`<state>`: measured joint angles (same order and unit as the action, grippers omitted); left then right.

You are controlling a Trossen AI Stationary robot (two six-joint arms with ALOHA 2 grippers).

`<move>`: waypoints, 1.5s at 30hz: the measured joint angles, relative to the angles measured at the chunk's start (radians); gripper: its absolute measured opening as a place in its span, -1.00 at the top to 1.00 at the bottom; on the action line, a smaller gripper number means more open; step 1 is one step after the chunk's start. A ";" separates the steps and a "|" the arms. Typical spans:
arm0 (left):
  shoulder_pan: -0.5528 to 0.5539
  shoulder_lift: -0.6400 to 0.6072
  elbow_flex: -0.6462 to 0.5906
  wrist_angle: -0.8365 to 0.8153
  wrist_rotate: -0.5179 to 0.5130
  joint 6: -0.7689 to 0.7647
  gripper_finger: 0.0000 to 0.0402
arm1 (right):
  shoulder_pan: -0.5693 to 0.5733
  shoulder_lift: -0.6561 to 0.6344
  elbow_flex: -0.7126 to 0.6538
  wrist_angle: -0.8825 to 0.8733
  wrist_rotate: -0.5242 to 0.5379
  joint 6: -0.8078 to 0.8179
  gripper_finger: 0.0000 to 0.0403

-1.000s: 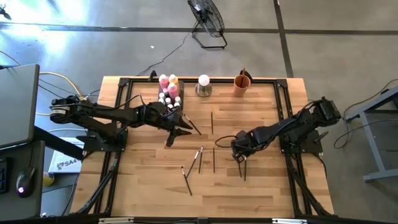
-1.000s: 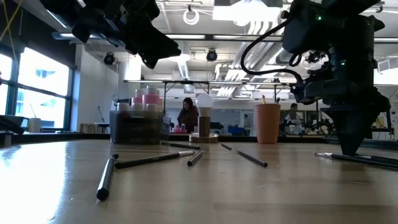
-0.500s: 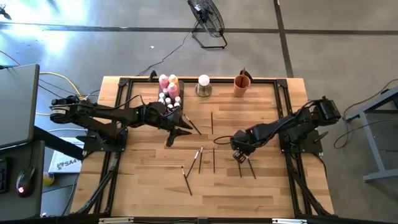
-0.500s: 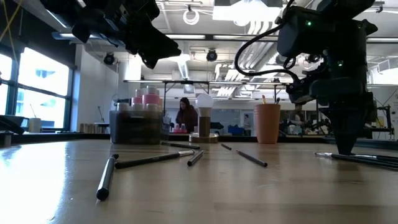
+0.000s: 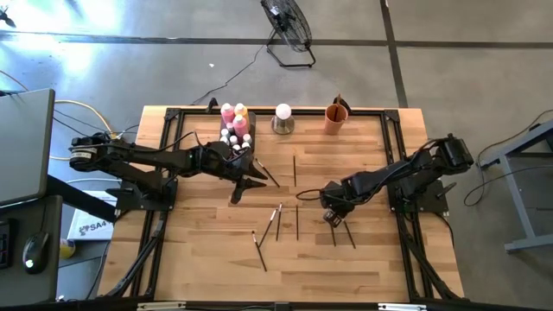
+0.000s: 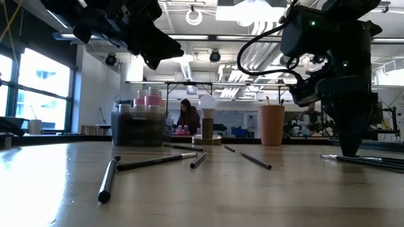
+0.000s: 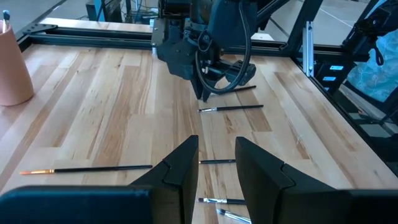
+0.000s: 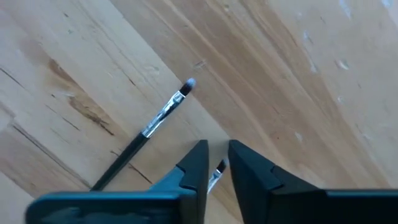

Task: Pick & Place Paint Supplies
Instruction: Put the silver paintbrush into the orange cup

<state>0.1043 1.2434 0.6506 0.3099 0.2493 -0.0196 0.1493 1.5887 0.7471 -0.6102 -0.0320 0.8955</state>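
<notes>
On the left, the left gripper (image 5: 248, 180) hangs above the wooden table (image 5: 199, 250), just in front of the grey tray (image 5: 248, 136); its fingers (image 7: 183, 163) stand slightly spread with nothing between them. That tray sits at the back edge and holds the paint bottles (image 5: 235, 126): a pink one and a yellow one at the far end, with tiny white-capped ones packed in front of them. Next along the back are a white ball on a metal base (image 5: 282, 118) and then an orange cup (image 5: 336, 116) with something thin and dark sticking out of it. Loose paintbrushes (image 5: 277, 221) lie scattered across the middle of the table. Toward the right, the right gripper (image 5: 332, 215) points down at the boards over two more brushes (image 5: 344, 232); its fingers are parted a little, with a brush tip showing in the gap, and I can't tell if they pinch it.
</notes>
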 joint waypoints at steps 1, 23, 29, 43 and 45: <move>0.000 0.000 0.000 0.000 0.000 0.000 0.48 | 0.000 0.000 0.000 -0.002 0.010 0.001 0.69; 0.000 0.000 0.000 0.000 0.000 0.000 0.48 | -0.049 -0.027 0.000 -0.072 0.096 0.123 0.60; 0.000 0.000 0.000 -0.004 -0.021 0.015 0.48 | -0.051 -0.164 -0.002 -0.125 0.105 0.174 0.60; 0.000 0.000 0.000 -0.023 -0.035 0.015 0.48 | 0.095 -0.223 -0.002 -0.196 0.097 0.414 0.60; 0.000 0.000 0.000 -0.023 -0.035 0.015 0.48 | 0.105 -0.223 -0.002 -0.193 0.116 0.437 0.60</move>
<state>0.1043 1.2434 0.6502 0.2874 0.2146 -0.0044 0.2548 1.3659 0.7452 -0.8032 0.0845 1.3330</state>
